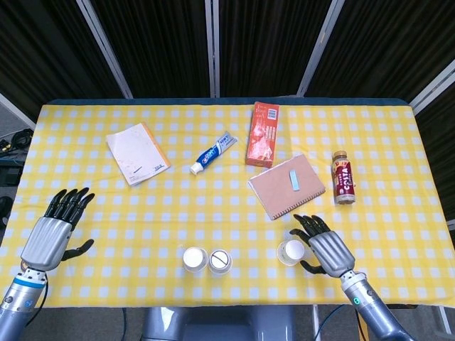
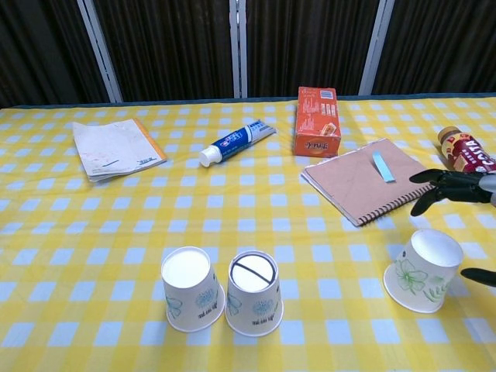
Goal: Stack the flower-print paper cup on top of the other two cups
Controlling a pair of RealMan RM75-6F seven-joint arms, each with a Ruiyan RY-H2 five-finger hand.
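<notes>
- Counter [image 1: 398, 142] with yellow check cloth: all three cups stand upside down near the front edge, nothing stacked yet.
- Right robot hand [image 1: 323, 245] sits just beside the flower-print paper cup [image 2: 422, 271], fingers spread, holding nothing; contact not evident. Step in hand looks like reach-to-grasp.
- Left robot hand [image 1: 55, 227] is well apart at the far left, fingers spread, idle.
- Other two cups [image 2: 222, 291] touch side by side, not nested.
- Next move probably: wrap the fingers round the flower cup's wall, lift, carry left. The two-cup base may need sorting first.
</notes>
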